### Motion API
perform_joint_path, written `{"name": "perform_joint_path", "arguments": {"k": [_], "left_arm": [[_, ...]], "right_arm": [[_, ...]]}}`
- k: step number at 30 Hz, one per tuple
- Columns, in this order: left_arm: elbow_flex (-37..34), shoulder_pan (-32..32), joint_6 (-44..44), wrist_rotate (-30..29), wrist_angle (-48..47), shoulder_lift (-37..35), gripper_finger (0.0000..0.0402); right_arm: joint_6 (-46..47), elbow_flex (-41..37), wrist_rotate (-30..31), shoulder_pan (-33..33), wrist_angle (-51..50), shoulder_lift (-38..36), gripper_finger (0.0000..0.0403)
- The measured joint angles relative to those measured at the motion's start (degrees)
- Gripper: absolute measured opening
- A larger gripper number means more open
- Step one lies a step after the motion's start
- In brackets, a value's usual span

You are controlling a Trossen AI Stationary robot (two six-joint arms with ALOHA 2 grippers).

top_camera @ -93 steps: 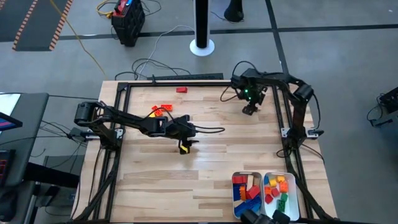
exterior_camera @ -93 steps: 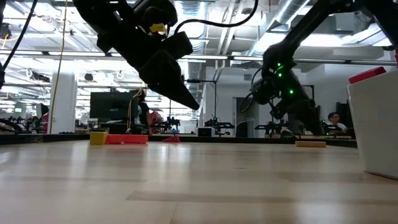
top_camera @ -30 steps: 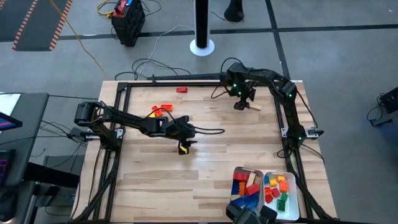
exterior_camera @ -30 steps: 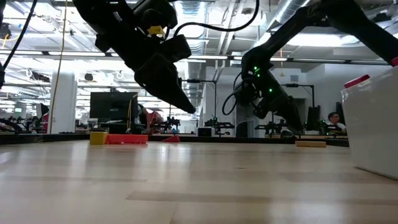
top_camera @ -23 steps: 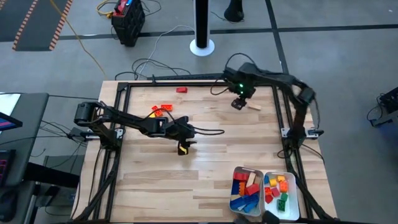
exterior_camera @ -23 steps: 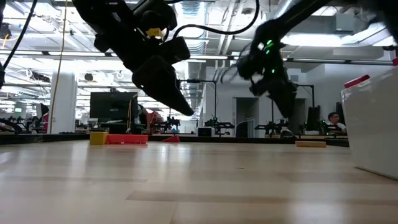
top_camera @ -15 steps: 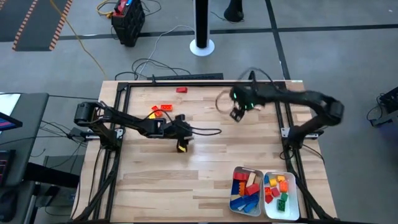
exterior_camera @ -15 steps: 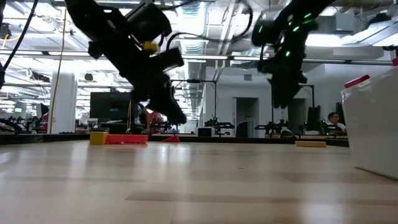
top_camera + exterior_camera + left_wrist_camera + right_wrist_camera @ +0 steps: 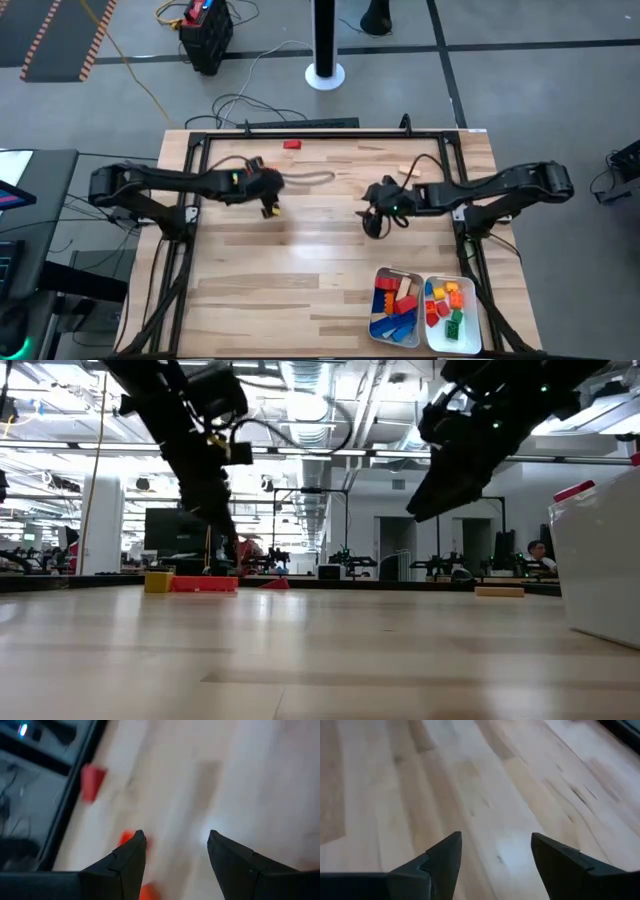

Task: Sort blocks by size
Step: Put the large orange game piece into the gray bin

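Your left arm reaches in from 9 o'clock, stretched nearly level, its left pincer [image 9: 268, 208] above the counter [image 9: 300, 270] toward 11 o'clock, jaws spread and empty, near the orange blocks [image 9: 131, 839]. A red block [image 9: 291, 144] lies at the 12 o'clock edge. Your right arm comes from 3 o'clock, forearm almost horizontal, right pincer [image 9: 372, 222] over the middle, jaws spread, holding nothing. Sorted blocks fill the 2 white trays [image 9: 416, 277] at 5 o'clock.
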Motion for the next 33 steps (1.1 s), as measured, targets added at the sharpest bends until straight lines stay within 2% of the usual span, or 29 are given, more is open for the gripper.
{"name": "perform_joint_path", "arguments": {"k": [3,7,12,18,22,28,31,33], "left_arm": [[0.00,6.02,2.39,1.51,-2.57,-0.59,0.0201],[0.00,14.35,7.45,12.00,-2.58,1.64,0.0201],[2.27,20.56,14.25,13.32,-5.05,5.67,0.0207],[5.78,22.98,21.49,16.39,-6.51,9.16,0.0253],[8.10,24.55,23.18,16.94,-6.38,14.47,0.0278],[12.15,26.26,25.37,18.93,-8.35,23.04,0.0281],[13.57,26.34,25.25,19.52,-10.06,24.43,0.0275],[14.27,26.04,25.00,19.54,-11.24,24.41,0.0257]], "right_arm": [[-3.19,0.00,0.93,2.41,3.94,1.49,0.0265],[-6.86,0.00,1.01,5.12,9.09,3.65,0.0265],[-7.36,0.00,0.98,8.59,11.16,5.71,0.0265],[-6.97,-0.02,0.98,11.29,12.25,6.69,0.0265],[-6.94,-0.02,0.98,11.53,12.88,6.93,0.0265],[-6.28,0.02,0.97,12.97,13.11,7.50,0.0265],[-6.06,0.02,0.98,14.01,12.96,7.50,0.0265],[-6.05,0.02,1.01,14.48,12.72,7.50,0.0265]]}}
